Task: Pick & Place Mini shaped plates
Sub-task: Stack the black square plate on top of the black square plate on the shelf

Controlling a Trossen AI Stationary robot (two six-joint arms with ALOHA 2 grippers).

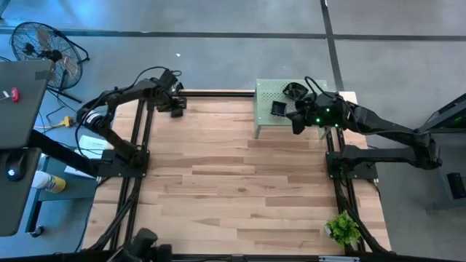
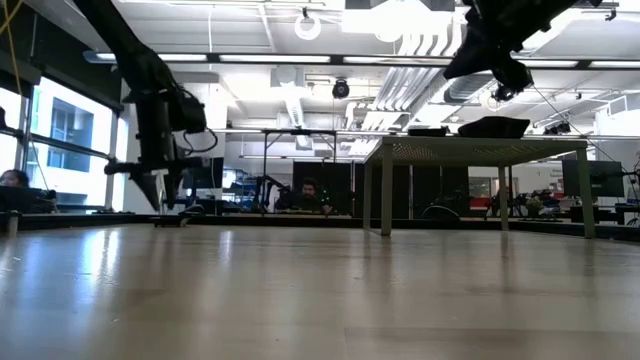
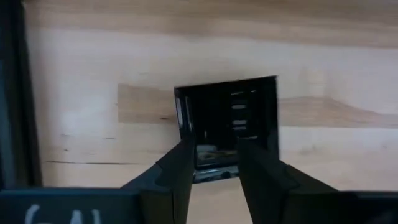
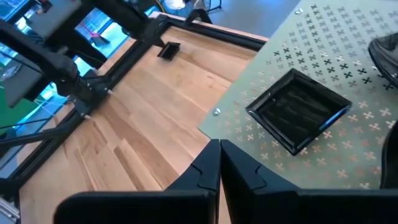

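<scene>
On your left, the left gripper [image 3: 211, 163] hangs at the table's [image 1: 240, 196] far left corner, and a square plate [image 3: 227, 124] lies flat on the wood directly beneath and just ahead of its fingertips, which stand either side of the plate's near edge. On your right, the right gripper [image 4: 219, 163] sits above the near edge of the perforated stand [image 1: 266, 116] at the far right. Just ahead of its fingertips another square plate [image 4: 298, 111] lies on the stand, and a larger, deeper black container lies beyond it.
</scene>
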